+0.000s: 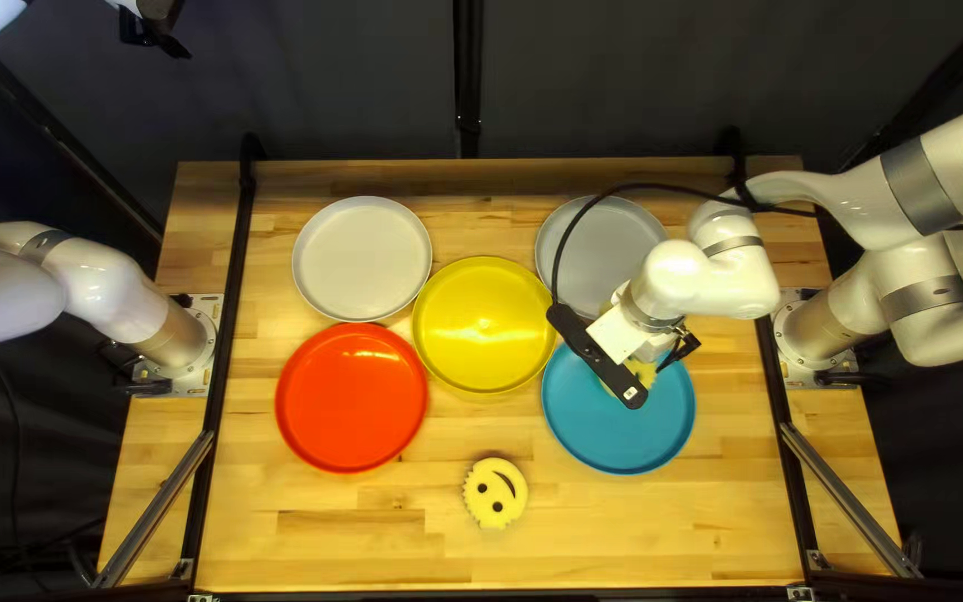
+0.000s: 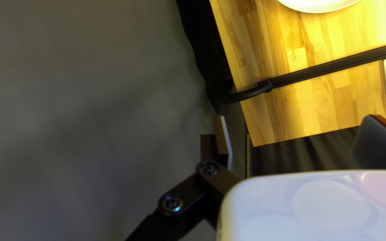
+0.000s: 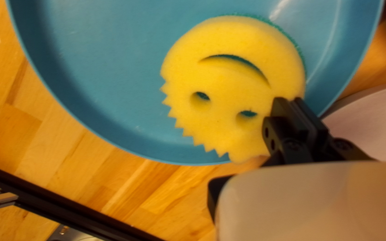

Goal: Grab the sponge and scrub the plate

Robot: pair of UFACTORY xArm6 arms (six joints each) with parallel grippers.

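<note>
Pinching the round yellow sponge (image 3: 228, 85) by its edge, my nearer right tool (image 3: 292, 102) holds it, porous, teal-backed and zigzag-fringed, over the smooth blue plate (image 3: 103, 67), so scrubbing probably calls for pressing downward, while my left tool (image 2: 222, 136) is open.

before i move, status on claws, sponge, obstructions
Right claw shut on sponge, over blue plate. Left claw raised, well away. Right arm partly hides plate.

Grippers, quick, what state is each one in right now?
Left gripper: open, holding nothing.
Right gripper: closed on the edge of the yellow sponge, over the blue plate.
</note>
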